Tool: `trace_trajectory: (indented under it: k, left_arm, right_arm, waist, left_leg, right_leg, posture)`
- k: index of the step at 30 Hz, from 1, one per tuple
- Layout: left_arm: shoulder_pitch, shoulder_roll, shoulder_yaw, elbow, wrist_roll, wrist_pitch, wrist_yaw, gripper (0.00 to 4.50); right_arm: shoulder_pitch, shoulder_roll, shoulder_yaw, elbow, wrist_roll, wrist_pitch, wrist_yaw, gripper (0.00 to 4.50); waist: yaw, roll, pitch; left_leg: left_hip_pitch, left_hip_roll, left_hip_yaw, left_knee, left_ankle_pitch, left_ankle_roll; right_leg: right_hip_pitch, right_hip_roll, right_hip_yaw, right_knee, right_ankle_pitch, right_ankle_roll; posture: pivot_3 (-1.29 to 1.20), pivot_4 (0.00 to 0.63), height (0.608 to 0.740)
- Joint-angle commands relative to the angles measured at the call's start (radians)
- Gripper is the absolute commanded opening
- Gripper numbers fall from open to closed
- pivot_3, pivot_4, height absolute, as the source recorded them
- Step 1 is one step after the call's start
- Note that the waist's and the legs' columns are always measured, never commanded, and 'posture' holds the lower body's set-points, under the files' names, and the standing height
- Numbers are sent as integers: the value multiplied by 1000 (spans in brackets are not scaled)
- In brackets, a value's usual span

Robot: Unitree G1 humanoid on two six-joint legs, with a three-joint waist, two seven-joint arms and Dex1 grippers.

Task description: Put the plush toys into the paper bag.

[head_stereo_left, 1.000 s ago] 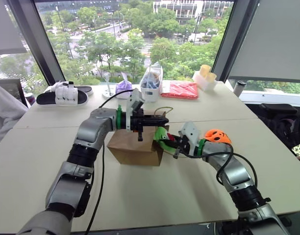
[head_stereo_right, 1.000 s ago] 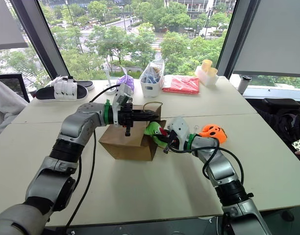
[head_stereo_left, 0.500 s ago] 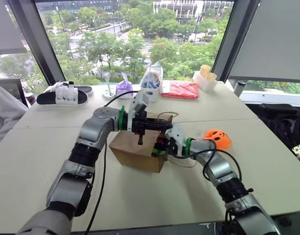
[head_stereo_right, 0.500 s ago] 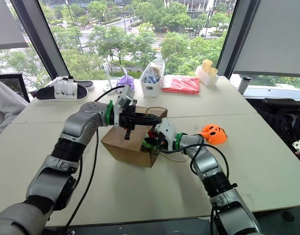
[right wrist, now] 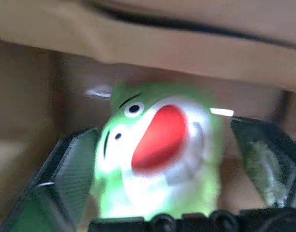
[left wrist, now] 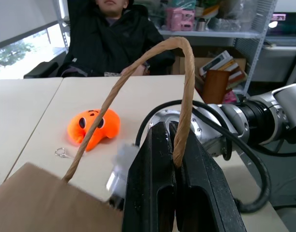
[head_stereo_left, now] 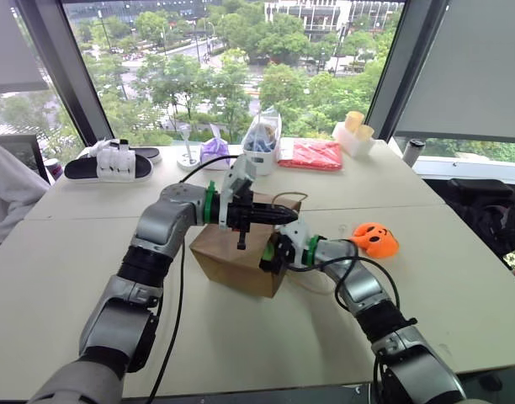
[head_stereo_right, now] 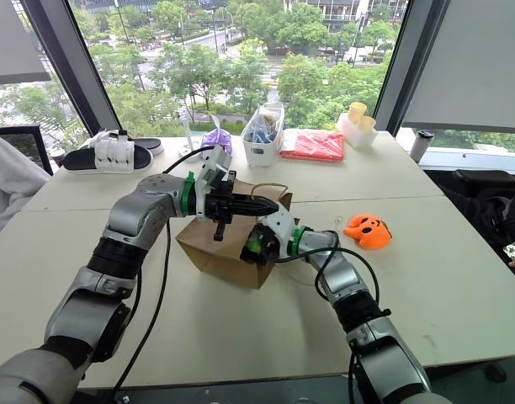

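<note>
G1 arms – silver-grey shells, black joints.
Both forearms w/ green ring near wrist, white wrist block behind the left gripper (head_stereo_left: 278,216) and right gripper (head_stereo_left: 270,255); black fingers (left wrist: 157,193), black cables looped along each arm.

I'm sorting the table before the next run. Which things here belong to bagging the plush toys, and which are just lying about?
Job:
paper bag
bag handle
green plush toy
orange plush toy

Lying about:
red packet
purple pouch
white bin
yellow cups
</note>
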Motion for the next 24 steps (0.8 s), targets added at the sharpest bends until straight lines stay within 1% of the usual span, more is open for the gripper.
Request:
trace_trajectory:
  k: [1,4,6,8,10,13,15,19,21,24]
  left_arm:
    - [-3,8,7,-13,-1,-22,-3,0]
    - [-1,5,4,7,5,-36,-3,0]
    - [-1,4,3,15,6,-43,-5,0]
    - [-4,4,6,13,1,-39,-8,0]
    - [-7,6,11,1,-7,-27,-12,0]
    - [-7,12,17,-16,-19,-9,-18,0]
    - [1,15,16,-23,-19,-9,-19,0]
    - [15,9,9,-41,-23,-5,-5,0]
    - [20,5,9,-55,-26,2,5,0]
    - [32,5,12,-78,-31,15,15,0]
  right_arm:
    - [80,-43,-90,-191,35,55,-58,4456]
    - [245,-84,-182,-448,90,181,-118,4456]
    - [313,-99,-231,-571,126,262,-151,4456]
    - [363,-109,-317,-658,174,349,-207,4456]
    - [402,-126,-393,-686,192,405,-252,4456]
    - [442,-168,-423,-621,118,428,-313,4456]
    - [429,-180,-410,-512,67,418,-359,4456]
    - [317,-174,-369,-257,-16,311,-433,4456]
    - [249,-177,-365,-122,-63,260,-503,4456]
    - [182,-190,-353,24,-98,217,-542,4456]
  waist:
    - [-1,0,0]
    - [0,0,0]
    - [-1,0,0]
    - [-3,0,0]
    - [-1,0,0]
    - [0,0,0]
    - [-1,0,0]
    - [-7,0,0]
    - [-9,1,0]
    - [-7,1,0]
  left_leg:
    - [0,0,0,0,0,0]
    - [0,0,0,0,0,0]
    - [0,0,0,-1,-1,2]
    - [0,0,1,-1,-3,5]
    - [1,0,1,0,-3,5]
    - [2,0,1,1,-3,5]
    - [2,0,1,1,-3,5]
    - [2,0,3,0,-3,5]
    - [3,0,4,0,-3,5]
    - [2,1,3,0,-3,5]
  right_leg:
    - [0,0,1,0,0,0]
    - [0,0,1,0,0,0]
    - [0,0,1,-1,0,0]
    - [0,0,2,-1,0,0]
    - [0,0,3,-1,0,0]
    - [2,1,3,-2,0,0]
    - [2,1,3,-2,0,0]
    - [1,1,4,-2,0,0]
    - [0,2,6,-1,0,0]
    - [0,2,6,-1,0,0]
  posture:
    - [0,150,740]
    - [0,150,740]
    - [0,150,740]
    - [0,150,740]
    - [0,150,740]
    - [0,150,740]
    - [0,150,740]
    - [0,150,740]
    - [0,150,740]
    - [0,150,740]
